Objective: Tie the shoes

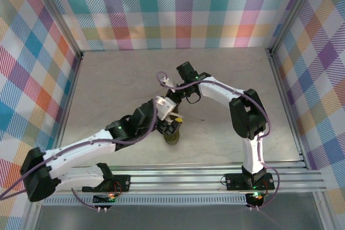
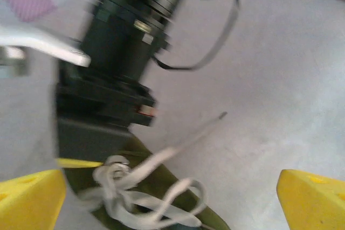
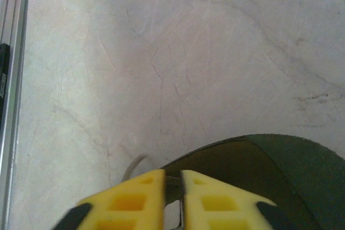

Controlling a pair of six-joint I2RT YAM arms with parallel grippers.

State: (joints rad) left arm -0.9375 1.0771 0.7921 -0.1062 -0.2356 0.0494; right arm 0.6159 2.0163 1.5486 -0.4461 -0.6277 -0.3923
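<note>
**Surroundings: non-task items**

Desk (image 1: 108,79): pale beige, matte, with faint marbled veining. Walls (image 1: 178,9) of pastel plaid cloth enclose it on three sides. Silver metal posts (image 1: 55,14) stand at the two back corners. A slotted aluminium rail (image 1: 188,179) runs along the near edge. The right wrist view shows a thin dark mark (image 3: 310,98) on the desk, possibly a scuff or hairline crack; too faint to settle.

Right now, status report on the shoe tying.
Left gripper open over shoe. Right gripper nearly closed at shoe's rim, grip unclear. Laces loosely looped. Right arm crowding left.
</note>
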